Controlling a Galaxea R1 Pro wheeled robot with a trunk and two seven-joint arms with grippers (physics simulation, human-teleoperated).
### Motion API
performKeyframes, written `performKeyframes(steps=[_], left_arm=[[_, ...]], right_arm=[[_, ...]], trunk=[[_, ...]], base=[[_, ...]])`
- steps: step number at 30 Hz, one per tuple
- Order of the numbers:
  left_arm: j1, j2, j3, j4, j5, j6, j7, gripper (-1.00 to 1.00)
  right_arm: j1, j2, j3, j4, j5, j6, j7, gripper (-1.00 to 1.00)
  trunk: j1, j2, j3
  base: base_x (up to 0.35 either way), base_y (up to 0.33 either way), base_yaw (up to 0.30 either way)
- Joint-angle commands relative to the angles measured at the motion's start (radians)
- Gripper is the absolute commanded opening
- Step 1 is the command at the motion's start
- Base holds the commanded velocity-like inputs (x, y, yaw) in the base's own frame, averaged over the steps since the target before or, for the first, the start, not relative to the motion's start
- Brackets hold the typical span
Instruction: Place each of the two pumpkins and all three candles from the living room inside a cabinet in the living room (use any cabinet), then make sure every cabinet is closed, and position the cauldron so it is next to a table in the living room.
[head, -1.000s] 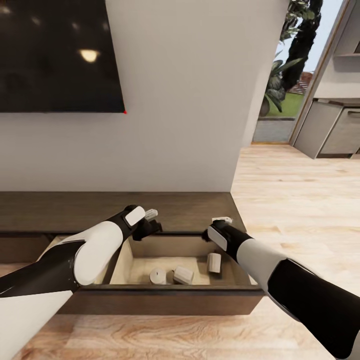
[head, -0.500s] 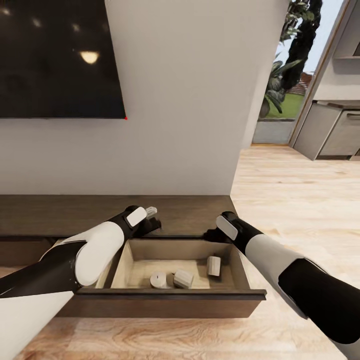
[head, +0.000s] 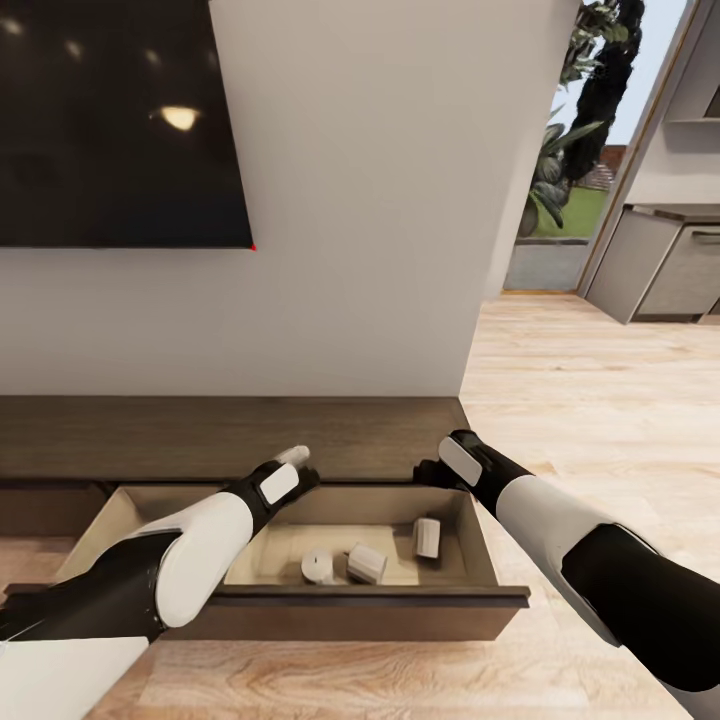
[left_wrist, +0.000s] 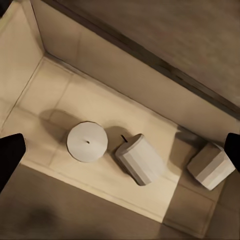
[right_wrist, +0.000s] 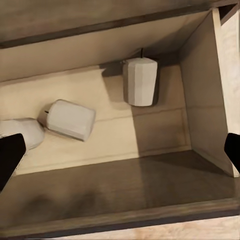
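Bright even render; lamp glare on TV (head: 120, 120); soft shadows in drawer (left_wrist: 100, 105); slightly blurry.

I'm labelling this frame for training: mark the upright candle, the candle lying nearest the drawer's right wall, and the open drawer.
upright candle (left_wrist: 87, 142), left wrist view, on its round top face.
candle nearest the right wall (right_wrist: 140, 81), right wrist view, on its side.
open drawer (head: 370, 598), head view, on its front rim.

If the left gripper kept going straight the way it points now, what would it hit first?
Probably the drawer floor, near the upright candle and the toppled candle beside it. The left gripper looks open, both fingertips at the view's edges. Depth is unclear.
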Motion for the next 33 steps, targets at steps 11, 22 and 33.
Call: performKeyframes(steps=[11, 22, 33], left_arm=[[0.119, 0.0, 0.008, -0.002, -0.057, -0.114, -0.133, 1.0], [0.18, 0.0, 0.008, -0.002, -0.063, -0.134, -0.176, 1.0], [0.191, 0.005, 0.007, -0.002, -0.063, -0.135, -0.178, 1.0]], right_arm=[[0.09, 0.003, 0.01, 0.0, -0.001, -0.274, -0.008, 1.0], [0.149, 0.001, 0.01, 0.025, 0.028, -0.37, -0.003, 1.0], [0.163, 0.0, 0.01, 0.028, 0.067, -0.397, 0.034, 1.0]], trunk=[[-0.042, 0.077, 0.034], [-0.085, 0.154, 0.068], [-0.127, 0.231, 0.103]], base=[[0.0, 0.0, 0.0], [0.0, 0.0, 0.0], [0.0, 0.0, 0.0]])
